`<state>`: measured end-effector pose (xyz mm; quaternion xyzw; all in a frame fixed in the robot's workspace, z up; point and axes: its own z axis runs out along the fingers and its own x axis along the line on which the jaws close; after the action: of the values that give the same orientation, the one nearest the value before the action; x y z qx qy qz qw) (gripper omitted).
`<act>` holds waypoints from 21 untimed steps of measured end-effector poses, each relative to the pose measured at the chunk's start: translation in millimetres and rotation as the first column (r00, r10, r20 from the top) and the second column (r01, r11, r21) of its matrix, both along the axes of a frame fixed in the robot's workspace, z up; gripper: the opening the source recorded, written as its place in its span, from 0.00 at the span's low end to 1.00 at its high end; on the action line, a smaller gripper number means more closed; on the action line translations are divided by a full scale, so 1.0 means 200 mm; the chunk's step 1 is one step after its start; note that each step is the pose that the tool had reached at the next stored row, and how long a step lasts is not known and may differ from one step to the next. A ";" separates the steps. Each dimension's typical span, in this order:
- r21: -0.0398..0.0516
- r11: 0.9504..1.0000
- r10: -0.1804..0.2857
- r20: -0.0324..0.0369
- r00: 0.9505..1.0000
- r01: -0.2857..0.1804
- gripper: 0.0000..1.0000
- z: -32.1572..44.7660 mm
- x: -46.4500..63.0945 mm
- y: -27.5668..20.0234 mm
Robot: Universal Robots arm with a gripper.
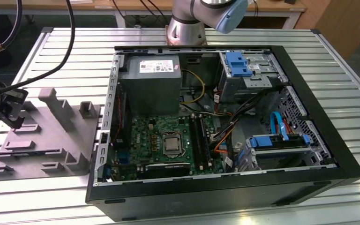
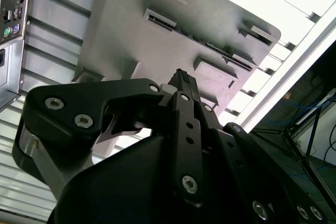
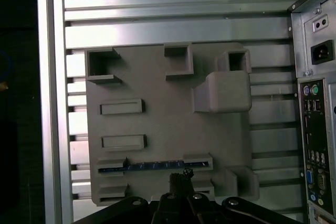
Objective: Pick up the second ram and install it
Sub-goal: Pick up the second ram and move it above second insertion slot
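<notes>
The gripper (image 3: 181, 176) was pictured with its fingers pressed together and nothing visibly pinched between them, its tip held just over the ram (image 3: 147, 166) in the first wrist view. The ram was seen as a thin blue line seated in a long slot of the grey holder (image 3: 157, 82), along the holder's side nearest the gripper (whether the tip touched the stick could not be told). In the second wrist view the closed fingers (image 2: 184, 108) were shown above the holder's slotted face. In the exterior view the gripper (image 1: 16, 121) was caught over the holder (image 1: 48, 140) at the exterior view's left, the holder having been laid on the slatted metal table (image 1: 336, 47) just beside the open computer case (image 1: 355, 164). Inside the case the green motherboard (image 1: 161, 133) was seen next to the grey power-supply box (image 1: 150, 91), with blue drive brackets (image 1: 237, 63) toward the exterior view's right. The case's rear panel of ports (image 3: 315, 140) was shown in the first wrist view, well apart from the ram
</notes>
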<state>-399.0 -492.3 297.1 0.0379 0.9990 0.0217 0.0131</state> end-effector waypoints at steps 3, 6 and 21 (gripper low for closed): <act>0.000 1.000 0.000 0.000 1.000 0.000 0.11 0.000 0.00 0.000; 0.000 1.000 0.000 0.000 1.000 0.000 0.11 0.000 0.00 0.000; 0.000 0.980 0.198 0.000 0.980 -0.198 0.11 -0.029 0.00 0.000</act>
<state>-399.0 -492.3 291.4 -0.0615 0.9978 0.0229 0.0109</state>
